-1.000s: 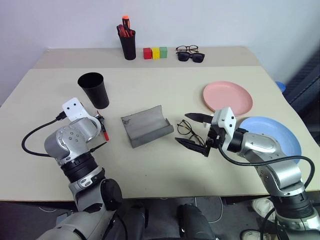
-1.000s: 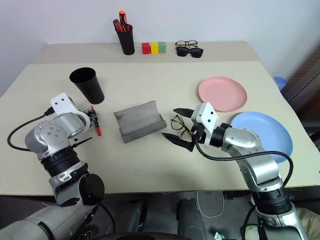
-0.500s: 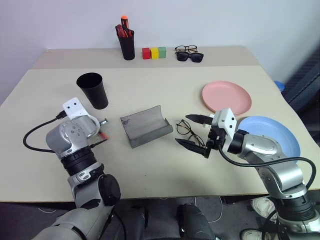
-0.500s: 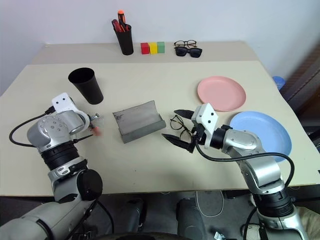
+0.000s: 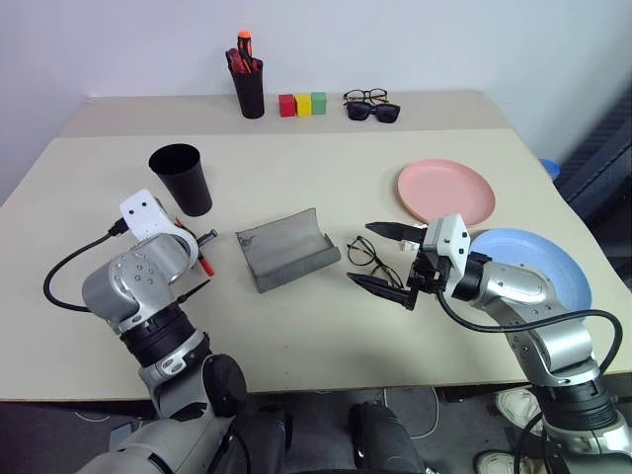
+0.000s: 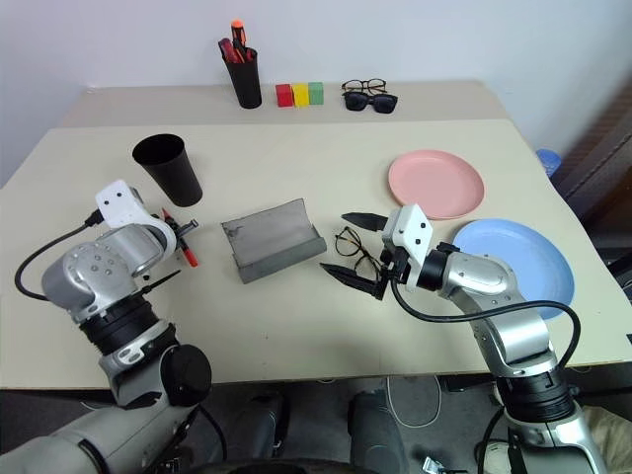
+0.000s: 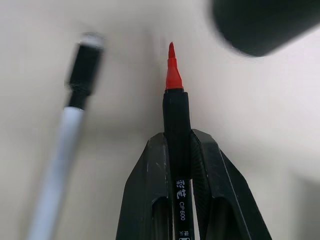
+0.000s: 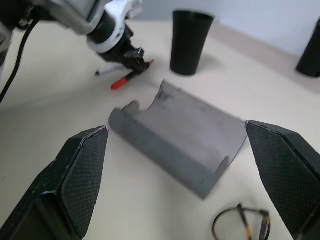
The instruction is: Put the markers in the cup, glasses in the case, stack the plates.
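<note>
Holding one red-tipped marker [image 7: 176, 120] pinched lengthwise in our left hand [image 6: 176, 240], tip leading for a clean drop into the cup [image 6: 168, 169] at its 12 o'clock, we keep the right hand [image 6: 361, 253] spread wide around the glasses [image 6: 351, 245] at the case's [image 6: 272, 240] 3 o'clock.

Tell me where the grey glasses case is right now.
In the left eye view the grey case lies open at the table's middle, between the left gripper and the wire-frame glasses.

Pen holder [image 5: 251, 87] with red markers, three blocks [image 5: 303, 104], sunglasses [image 5: 374, 112], perhaps spectacles [image 5: 364, 96] behind, along far table [image 5: 444, 109] edge.
</note>
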Motion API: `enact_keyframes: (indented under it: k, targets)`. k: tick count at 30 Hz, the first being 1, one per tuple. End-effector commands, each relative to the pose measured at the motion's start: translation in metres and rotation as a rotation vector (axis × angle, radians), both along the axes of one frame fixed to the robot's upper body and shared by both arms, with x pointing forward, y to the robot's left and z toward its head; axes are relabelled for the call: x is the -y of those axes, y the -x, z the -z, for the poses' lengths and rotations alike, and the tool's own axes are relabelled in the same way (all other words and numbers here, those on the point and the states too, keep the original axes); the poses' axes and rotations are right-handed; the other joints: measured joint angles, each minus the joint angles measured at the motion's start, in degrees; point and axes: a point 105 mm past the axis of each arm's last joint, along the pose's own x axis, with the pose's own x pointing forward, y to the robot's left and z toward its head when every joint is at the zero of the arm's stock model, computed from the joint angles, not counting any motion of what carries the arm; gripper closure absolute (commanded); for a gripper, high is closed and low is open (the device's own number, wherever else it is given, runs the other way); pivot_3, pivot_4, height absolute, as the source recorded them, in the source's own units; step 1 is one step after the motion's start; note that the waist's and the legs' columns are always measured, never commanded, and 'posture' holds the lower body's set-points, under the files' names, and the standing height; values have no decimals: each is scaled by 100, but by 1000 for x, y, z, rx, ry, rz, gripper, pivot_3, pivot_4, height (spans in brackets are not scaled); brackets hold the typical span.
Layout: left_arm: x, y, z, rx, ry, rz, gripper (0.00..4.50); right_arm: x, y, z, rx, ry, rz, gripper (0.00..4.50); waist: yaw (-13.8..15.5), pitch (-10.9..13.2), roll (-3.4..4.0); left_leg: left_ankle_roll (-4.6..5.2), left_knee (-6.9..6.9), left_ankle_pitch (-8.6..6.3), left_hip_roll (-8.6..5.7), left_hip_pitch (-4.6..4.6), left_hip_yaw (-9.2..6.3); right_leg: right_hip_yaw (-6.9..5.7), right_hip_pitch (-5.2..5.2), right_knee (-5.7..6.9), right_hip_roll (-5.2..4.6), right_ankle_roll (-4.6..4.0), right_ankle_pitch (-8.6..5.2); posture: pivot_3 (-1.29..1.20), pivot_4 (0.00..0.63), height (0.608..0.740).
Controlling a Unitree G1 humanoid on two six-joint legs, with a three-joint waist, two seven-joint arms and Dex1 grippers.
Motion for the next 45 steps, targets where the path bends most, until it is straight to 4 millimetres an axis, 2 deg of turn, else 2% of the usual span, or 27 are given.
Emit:
enact_keyframes:
  k: [1,3,5,9,11,17,21,25,30,39,45]
  targets:
    - [14,8,-68,365,-238,115,4479,-3,-3,-14,47,-31,-11,0,-33,0,1,-2,-1,1,1,0,1,1,-1,1,0,-1,0,0,150,740]
    - [16,20,-104,583,-445,113,4479,-6,-5,-16,50,-36,-13,0,-69,1,1,-11,-5,6,3,0,0,1,-4,2,1,-5,3,0,150,740]
    - [26,25,-128,721,-569,173,4479,-9,-7,-19,55,-41,-16,0,-69,2,3,-29,-7,16,5,0,2,2,-6,1,4,-13,7,0,150,740]
    - [26,19,-160,866,-673,128,4479,-13,-11,-24,61,-49,-16,0,-40,1,4,-9,3,14,4,2,1,1,9,-5,3,-26,9,0,150,740]
    - [21,11,-167,894,-704,80,4479,-14,-12,-27,67,-53,-15,0,-47,2,4,-1,5,21,3,2,1,1,11,-5,2,-29,12,0,150,740]
    - [-10,-18,-163,891,-862,-113,4479,-16,-13,-36,80,-68,-2,0,-78,1,5,1,-3,23,4,2,2,2,-1,-1,5,-15,22,0,150,740]
    - [-19,-35,-158,899,-930,-177,4479,-16,-13,-39,86,-72,9,0,-61,2,4,2,-6,23,3,-3,-1,1,-7,-2,3,-10,24,0,150,740]
    - [-16,-51,-161,950,-1019,-181,4479,-13,-13,-40,87,-82,26,0,-30,2,3,4,-5,21,-2,-6,-1,1,-7,-5,-2,-2,29,0,150,740]
    - [-12,-68,-160,963,-1034,-167,4479,-11,-13,-40,87,-85,42,0,-45,2,3,5,-4,21,-3,-7,0,0,-7,-4,-2,1,31,0,150,740]
    - [-11,-85,-123,884,-1011,-99,4479,-5,-12,-36,84,-88,62,0,-79,3,3,6,-7,21,-1,-7,1,0,-14,4,0,4,32,0,150,740]
    - [-17,-84,-113,867,-1009,-98,4479,-3,-10,-34,78,-90,62,0,-71,3,2,6,-4,21,-2,-7,1,0,-12,4,-1,7,34,0,150,740]
